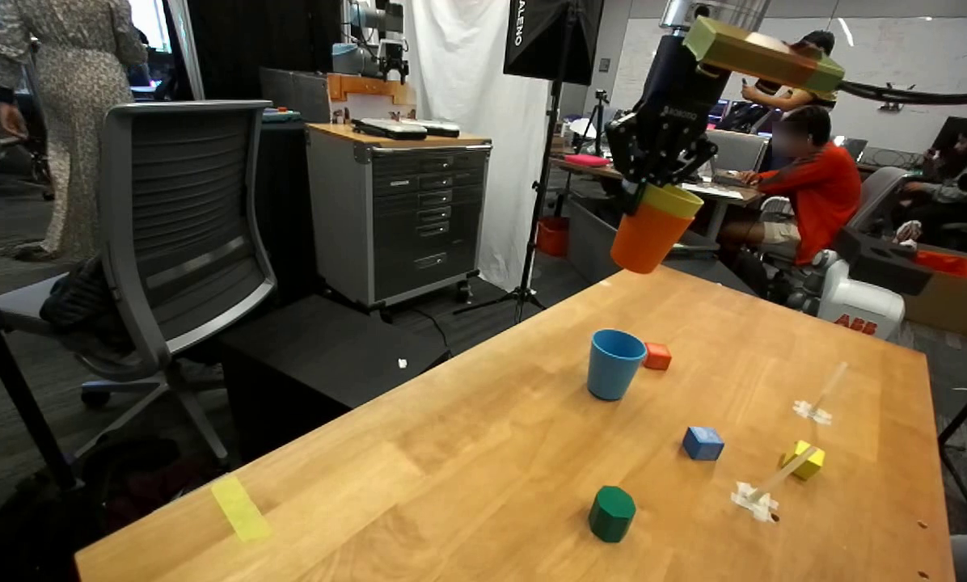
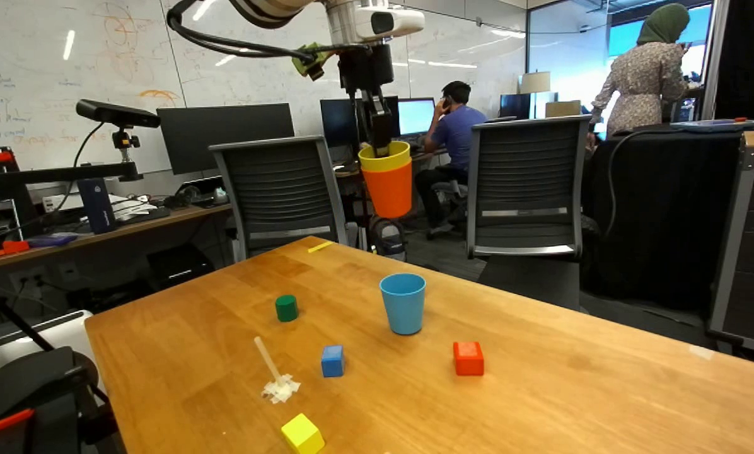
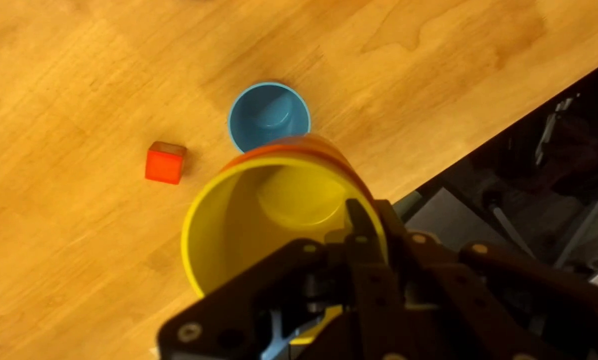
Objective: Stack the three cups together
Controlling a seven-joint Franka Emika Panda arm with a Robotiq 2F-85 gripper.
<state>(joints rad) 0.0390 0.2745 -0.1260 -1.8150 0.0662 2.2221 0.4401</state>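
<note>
The blue cup [image 1: 615,365] stands upright on the table and is open at the top. It also shows in an exterior view [image 2: 404,304] and in the wrist view [image 3: 269,117]. The yellow cup [image 1: 677,199] sits nested in the orange cup [image 1: 650,236], with only its rim band showing above the orange. My gripper [image 2: 380,150] is shut on the walls of these two cups, one finger inside the yellow cup [image 3: 299,195] and one outside. It holds them in the air above table height, tilted. In the wrist view the orange cup [image 3: 309,143] overlaps the blue cup's near rim.
A red block [image 2: 468,359] lies close to the blue cup. A blue block [image 1: 703,443], a yellow block [image 1: 808,459] and a green block [image 1: 612,513] lie on the table. Thin sticks [image 1: 787,471] [image 1: 831,386] are taped upright there. The table edge [image 3: 479,150] runs near the blue cup.
</note>
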